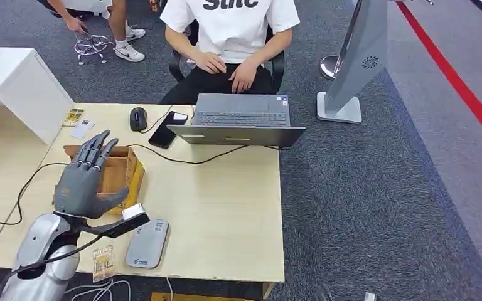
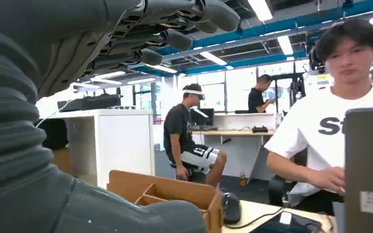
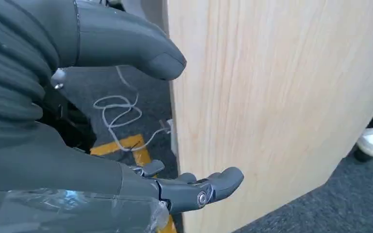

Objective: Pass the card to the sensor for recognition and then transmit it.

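Over the wooden box (image 1: 118, 172), the left hand (image 1: 86, 177) is held spread and empty. Near the surface (image 1: 226, 207) edge, the card (image 1: 103, 262) lies beside the sensor (image 1: 147, 243). The right hand (image 3: 126, 121) is open.

Pale matt wood grain is being shown by the table (image 1: 226, 207); the box (image 1: 120, 174) is looking like plain brown wood; the floor (image 1: 383, 188) is being covered in rough grey carpet
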`<state>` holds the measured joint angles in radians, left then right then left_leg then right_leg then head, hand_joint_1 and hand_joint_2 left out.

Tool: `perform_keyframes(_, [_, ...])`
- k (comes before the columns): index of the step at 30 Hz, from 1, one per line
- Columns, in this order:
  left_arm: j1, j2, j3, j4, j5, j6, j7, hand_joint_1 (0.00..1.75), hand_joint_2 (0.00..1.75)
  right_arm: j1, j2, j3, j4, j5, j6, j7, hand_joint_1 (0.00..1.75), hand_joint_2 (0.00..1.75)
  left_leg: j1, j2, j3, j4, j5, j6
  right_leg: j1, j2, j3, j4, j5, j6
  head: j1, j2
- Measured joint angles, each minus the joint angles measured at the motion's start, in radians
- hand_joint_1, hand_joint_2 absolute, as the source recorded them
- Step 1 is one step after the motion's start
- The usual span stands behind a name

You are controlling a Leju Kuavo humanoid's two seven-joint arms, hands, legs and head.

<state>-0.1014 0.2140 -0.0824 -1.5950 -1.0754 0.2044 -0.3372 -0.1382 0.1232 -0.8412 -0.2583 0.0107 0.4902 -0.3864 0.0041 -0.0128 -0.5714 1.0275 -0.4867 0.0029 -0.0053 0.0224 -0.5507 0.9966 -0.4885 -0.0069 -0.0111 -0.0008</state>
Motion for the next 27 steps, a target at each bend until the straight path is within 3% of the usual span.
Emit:
perform_keyframes(3, [0.005,-0.005,-0.002,-0.014,0.002,-0.008,0.000,0.00,1.75,0.000,-0.001,0.000,0.000,-0.003,0.005,-0.003,0.00,1.75,0.000,0.000,0.000,0.000,0.000,0.000,0.000,0.000,0.000,0.000,0.000,0.000,0.000,0.000])
perform_keyframes(5, [0.006,-0.002,-0.005,-0.014,-0.004,-0.063,0.007,0.00,1.75,0.000,-0.001,0.000,0.000,0.002,-0.002,0.000,0.00,1.75,0.000,0.000,0.000,0.000,0.000,0.000,0.000,0.000,0.000,0.000,0.000,0.000,0.000,0.000])
perform_keyframes(7, [0.007,0.027,-0.017,-0.006,-0.026,-0.143,0.031,0.00,1.75,0.001,-0.002,0.000,0.000,-0.002,-0.005,0.003,0.00,1.75,0.000,0.000,0.000,0.000,0.000,0.000,0.000,0.001,0.000,0.000,0.000,0.000,0.000,0.000])
perform_keyframes(13, [0.006,0.103,-0.039,0.055,-0.026,-0.193,0.059,0.00,1.75,0.003,-0.009,-0.002,0.001,-0.001,-0.013,0.009,0.00,1.75,0.000,0.001,0.000,0.000,0.000,0.000,0.000,0.001,0.000,0.000,0.000,0.000,-0.001,0.000])
perform_keyframes(19, [0.005,0.142,-0.060,0.081,-0.032,-0.159,0.058,0.00,1.75,0.002,-0.010,-0.002,0.003,0.000,-0.010,0.001,0.00,1.75,0.000,0.001,0.000,0.000,0.000,0.000,0.000,0.001,0.000,0.000,0.000,0.000,0.000,0.000])
perform_keyframes(27, [0.005,0.144,-0.077,0.084,-0.055,-0.089,0.058,0.00,1.75,0.001,-0.010,-0.002,0.004,0.008,-0.025,0.007,0.00,1.75,0.000,0.000,0.000,0.000,0.000,0.000,0.000,0.000,0.000,0.000,0.000,0.000,0.000,0.000])
